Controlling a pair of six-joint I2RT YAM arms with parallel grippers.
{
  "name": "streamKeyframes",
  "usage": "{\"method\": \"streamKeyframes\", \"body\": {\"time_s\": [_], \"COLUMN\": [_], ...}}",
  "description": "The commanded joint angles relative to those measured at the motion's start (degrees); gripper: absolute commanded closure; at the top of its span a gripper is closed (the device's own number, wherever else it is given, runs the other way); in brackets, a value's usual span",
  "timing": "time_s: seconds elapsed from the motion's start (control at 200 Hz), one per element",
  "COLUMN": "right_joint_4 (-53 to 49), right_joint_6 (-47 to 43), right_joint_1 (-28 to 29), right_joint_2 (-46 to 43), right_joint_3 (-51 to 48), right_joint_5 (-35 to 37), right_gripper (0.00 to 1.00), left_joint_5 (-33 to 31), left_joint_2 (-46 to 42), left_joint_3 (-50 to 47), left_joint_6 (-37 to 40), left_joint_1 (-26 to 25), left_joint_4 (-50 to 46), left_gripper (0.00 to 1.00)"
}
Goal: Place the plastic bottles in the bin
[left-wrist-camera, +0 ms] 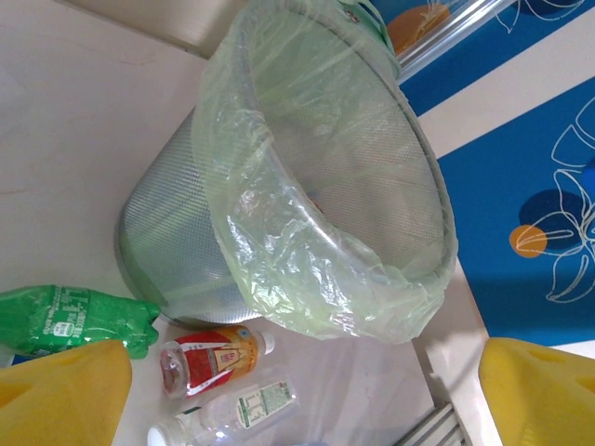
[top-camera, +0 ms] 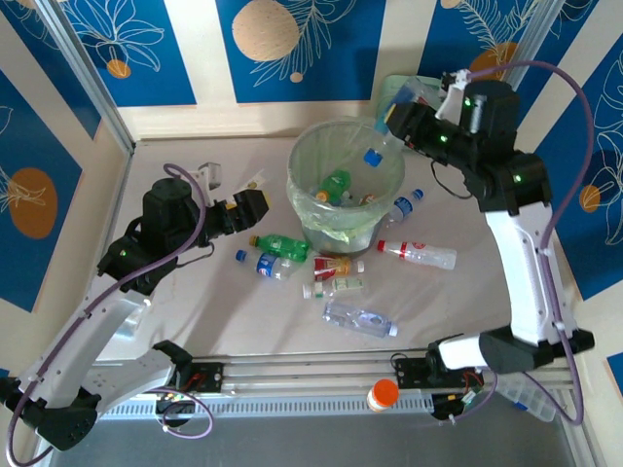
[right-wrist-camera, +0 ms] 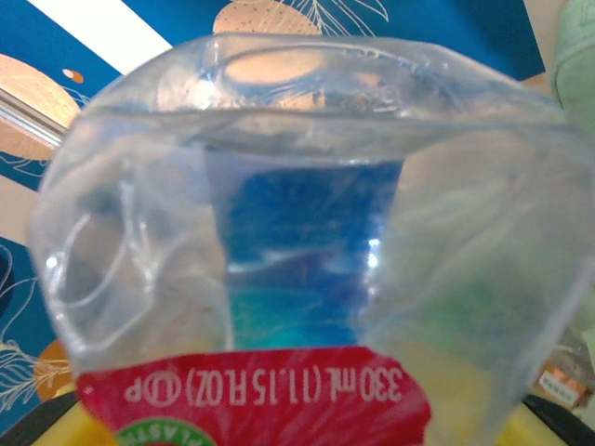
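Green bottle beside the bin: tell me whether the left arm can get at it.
Probably yes: the open left end effector hangs close to the green bottle, with only bare table between them.

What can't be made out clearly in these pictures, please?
Right wrist view: the held clear bottle is so close that it blurs and blocks most of what lies beyond it.
Top view: how many bottles lie inside the bin is hidden by its bag and wall.
Left wrist view: the green bottle is cut by the left edge and partly covered by a yellow finger.
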Motion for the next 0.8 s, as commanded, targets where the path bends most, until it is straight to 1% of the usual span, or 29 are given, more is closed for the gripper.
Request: {"method": "streamKeyframes", "body": {"time_s": [0.0,0.05,0.115,0.175,0.25,0.325,0.38,0.465,0.555,0.635,0.73,0.795], "right_joint_4": [-3.4,-5.9,-7.8,-10.9,-13.5,-16.3,-17.9,-19.6,-21.7,-21.8,-22.2,-22.3], "right_joint_6": [-5.6,-7.2,-9.0,-9.7,-11.0,-12.6,-12.7,-12.4,-14.7,-15.3,-14.1,-12.8], "right_joint_1": [0.6,1.4,2.0,3.1,4.8,6.6,7.6,9.1,12.0,13.1,13.1,13.1], "right_joint_2": [5.4,8.5,12.0,15.3,18.6,21.2,22.4,22.8,23.3,23.5,24.5,25.5], "right_joint_3": [6.0,8.3,10.6,13.6,16.1,17.6,17.3,14.9,12.2,9.3,7.8,7.3], "right_joint_5": [2.5,3.5,2.1,2.6,1.5,1.9,1.7,3.3,10.2,12.7,12.1,10.3], "right_gripper": [0.61,0.61,0.61,0.61,0.61,0.61,0.61,0.61,0.6,0.57,0.56,0.55], "left_joint_5": [-1.7,-2.0,-2.5,-2.8,-3.2,-3.6,-3.8,-4.2,-5.0,-6.1,-6.8,-7.1], "left_joint_2": [-0.2,-0.3,-0.3,-0.2,-0.3,-0.6,-0.7,-0.8,-0.9,-1.2,-1.4,-1.3], "left_joint_3": [1.4,1.3,1.2,1.1,1.0,0.6,0.5,0.5,0.5,0.3,-0.3,-0.4], "left_joint_6": [1.7,1.9,2.1,2.3,2.5,2.6,2.8,3.3,3.7,3.8,3.6,3.4], "left_joint_1": [0.0,0.0,0.1,0.1,0.1,0.1,0.1,0.2,0.2,0.2,0.4,0.6], "left_joint_4": [-0.9,-1.1,-1.7,-2.3,-2.9,-3.2,-3.4,-4.2,-5.2,-6.0,-6.7,-7.1], "left_gripper": [0.04,0.04,0.04,0.04,0.04,0.04,0.04,0.04,0.04,0.04,0.04,0.04]}}
